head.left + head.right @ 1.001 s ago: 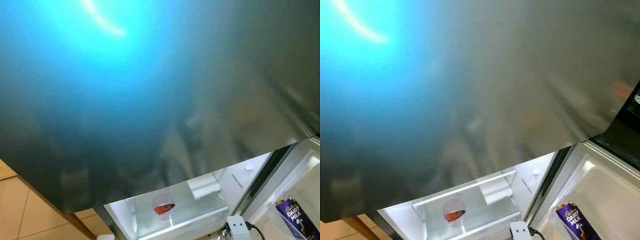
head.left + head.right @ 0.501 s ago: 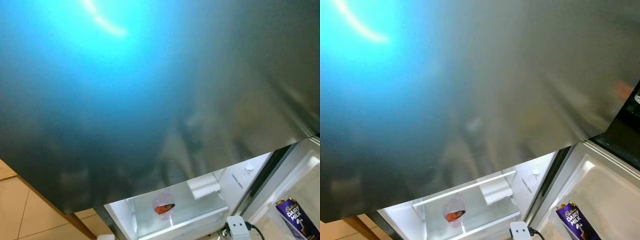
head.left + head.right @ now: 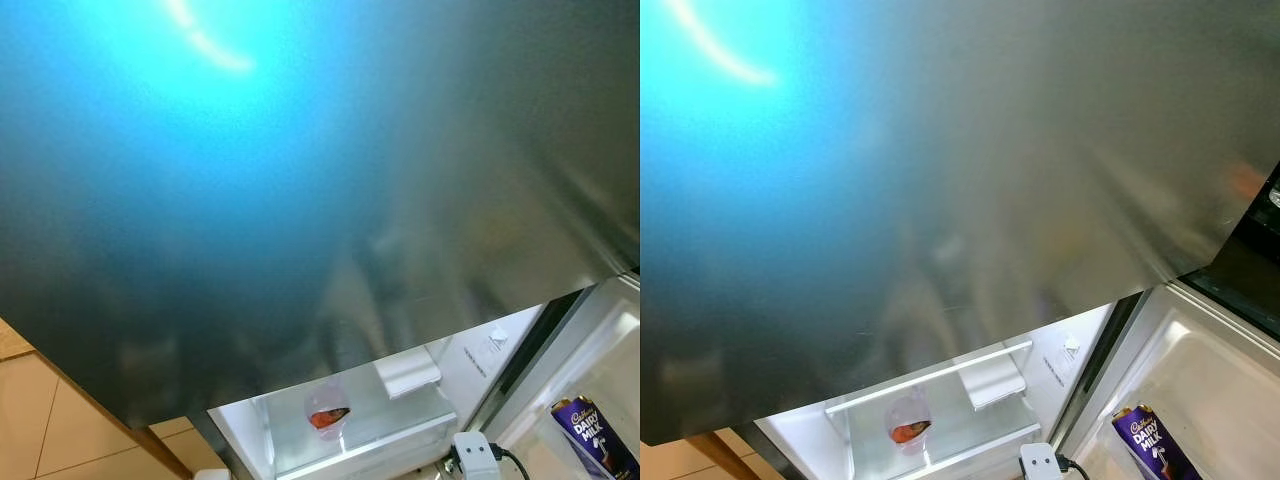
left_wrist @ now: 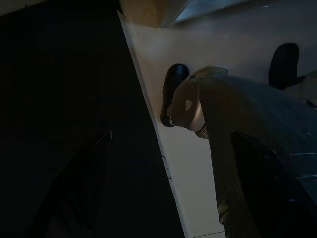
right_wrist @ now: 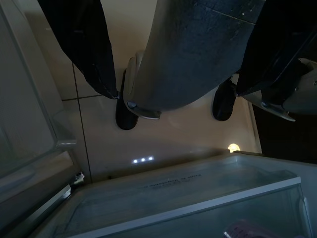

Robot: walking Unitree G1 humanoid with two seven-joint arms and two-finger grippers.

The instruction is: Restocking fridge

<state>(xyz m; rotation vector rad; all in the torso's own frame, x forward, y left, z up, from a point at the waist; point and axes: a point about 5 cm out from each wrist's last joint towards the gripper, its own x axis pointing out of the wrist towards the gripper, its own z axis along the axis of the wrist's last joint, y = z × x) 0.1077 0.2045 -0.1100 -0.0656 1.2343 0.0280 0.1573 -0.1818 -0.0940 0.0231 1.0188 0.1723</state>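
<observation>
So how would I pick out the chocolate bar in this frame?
Start from the big steel fridge door overhead. To its lower right is the open door's white shelf. The Cadbury Dairy Milk bar stands there, the only purple wrapper.

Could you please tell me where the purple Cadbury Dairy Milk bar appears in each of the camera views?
Left eye view: the Dairy Milk bar stands at the bottom right corner, in the open fridge door.
Right eye view: at the bottom edge, right of centre.
Left wrist view: not in it.
Right wrist view: not in it.
Shared landmark: the clear cup with something orange on the lit fridge shelf, left of the bar.
</observation>
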